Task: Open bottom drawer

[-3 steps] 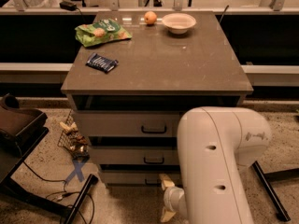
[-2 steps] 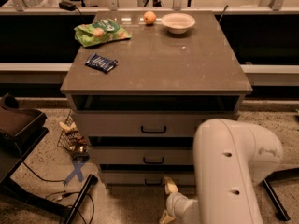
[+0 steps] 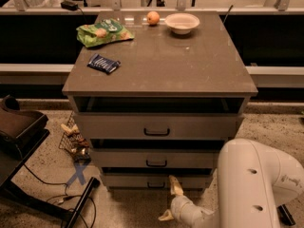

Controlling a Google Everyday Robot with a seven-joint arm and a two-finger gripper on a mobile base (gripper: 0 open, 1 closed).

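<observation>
The white arm (image 3: 256, 184) is swinging off toward 4 o'clock, uncovering drawer fronts it was masking 1 second ago, while the pincer (image 3: 170, 201) is keeping about the same low spot at 6 o'clock. To my eye, the reach is finishing and the pull is not yet starting. The pincer is standing spread wide, gripping nothing. Its upper finger (image 3: 175, 185) is pointing up at 3 o'clock of the black handle (image 3: 156, 185), and I cannot tell whether it is touching. The bottom drawer (image 3: 128, 180), lowest of 3, is seemingly sitting closed. Farther back, the table (image 3: 161, 65) is carrying a bowl (image 3: 182, 23).
</observation>
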